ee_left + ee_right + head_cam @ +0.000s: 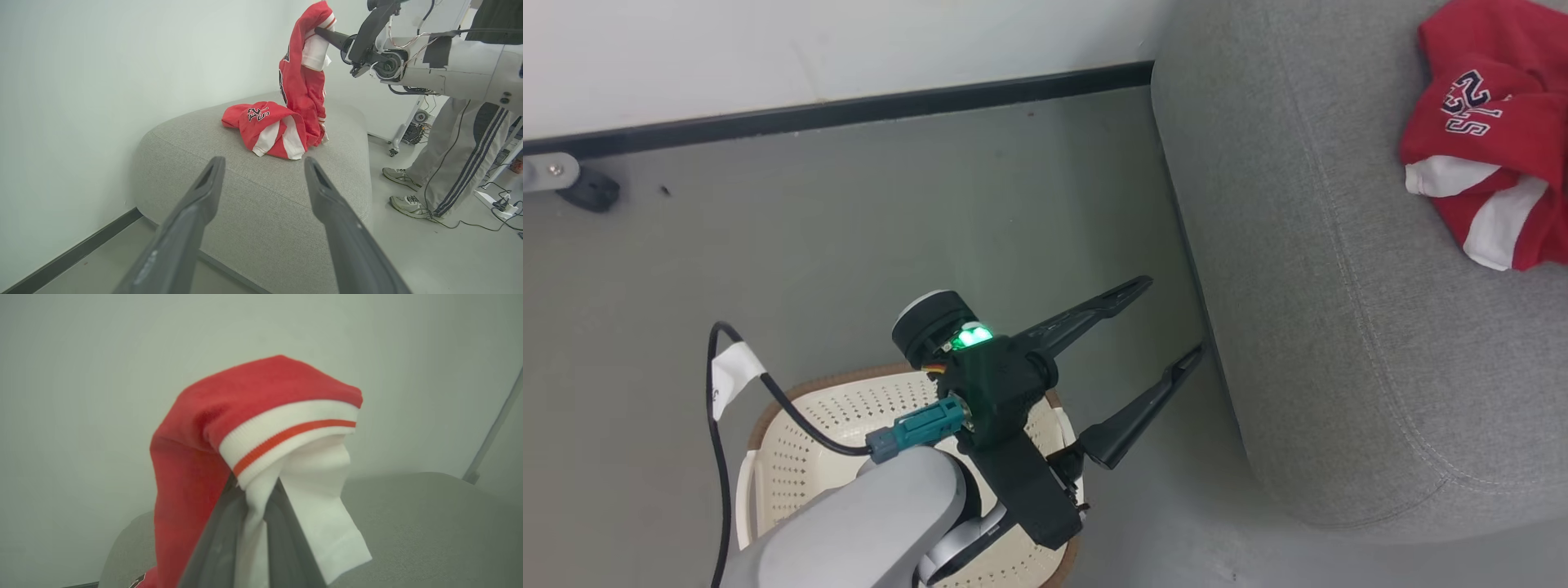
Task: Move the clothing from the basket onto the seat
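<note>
Two red jerseys are out of the basket (796, 457), so the task looks close to its end. The first jersey (267, 128) lies crumpled on the seat (253, 196), near the middle of its top. The second jersey (300, 81) hangs above the seat from the right jaws, which are pinched almost shut on a white panel just under a white cuff with a red stripe. Its lower end reaches down to the seat and touches the first jersey. What seems left for this piece is to lower it and let go. The basket stands on the floor near the seat's side. The part of its perforated inside that shows is bare, but the left arm (874, 523) hides the rest, so whether more clothing waits there cannot be told. The left jaws stand wide apart and hold nothing, hovering over the floor between the basket and the seat and pointing at the seat. On the first jersey, black-and-white print shows a two-digit number starting with 2, its second digit unsure in the folds, and a few letters ending in S; no brand name can be read. A person (453, 163) in striped trousers stands on the floor beyond the seat
</note>
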Robot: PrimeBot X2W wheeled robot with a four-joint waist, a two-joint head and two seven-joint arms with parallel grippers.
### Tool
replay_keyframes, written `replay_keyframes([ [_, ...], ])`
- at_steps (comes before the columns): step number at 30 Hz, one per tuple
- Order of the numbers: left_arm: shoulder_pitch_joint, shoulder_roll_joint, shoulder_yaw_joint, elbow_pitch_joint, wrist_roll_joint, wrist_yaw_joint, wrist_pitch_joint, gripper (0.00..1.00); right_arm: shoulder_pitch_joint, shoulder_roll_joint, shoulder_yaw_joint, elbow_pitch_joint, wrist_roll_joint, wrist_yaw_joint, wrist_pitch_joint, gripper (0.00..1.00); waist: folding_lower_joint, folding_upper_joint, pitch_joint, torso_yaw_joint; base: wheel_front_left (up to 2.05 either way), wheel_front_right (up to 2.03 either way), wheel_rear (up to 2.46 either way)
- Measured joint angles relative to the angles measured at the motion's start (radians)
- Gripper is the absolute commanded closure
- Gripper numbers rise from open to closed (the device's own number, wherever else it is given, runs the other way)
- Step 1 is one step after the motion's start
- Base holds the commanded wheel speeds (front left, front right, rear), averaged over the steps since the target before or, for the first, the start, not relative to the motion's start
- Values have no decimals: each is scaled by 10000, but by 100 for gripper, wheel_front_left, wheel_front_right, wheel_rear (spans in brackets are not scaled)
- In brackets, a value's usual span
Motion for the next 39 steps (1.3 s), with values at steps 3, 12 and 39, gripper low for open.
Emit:
replay_keyframes([
  [3,-225,-52,-115,-90,79,-36,12,0,-155,111,111,437,-27,2,151,100,0,0,285,68,0,0,0],
  [12,-498,-77,-274,-353,217,-44,102,0,-171,688,569,1760,-36,2,803,100,-1,0,1008,227,0,0,0],
  [39,-387,-2,-364,750,21,-123,-393,0,487,1338,1722,3035,-594,360,836,0,-3,-1,242,30,0,0,0],
])
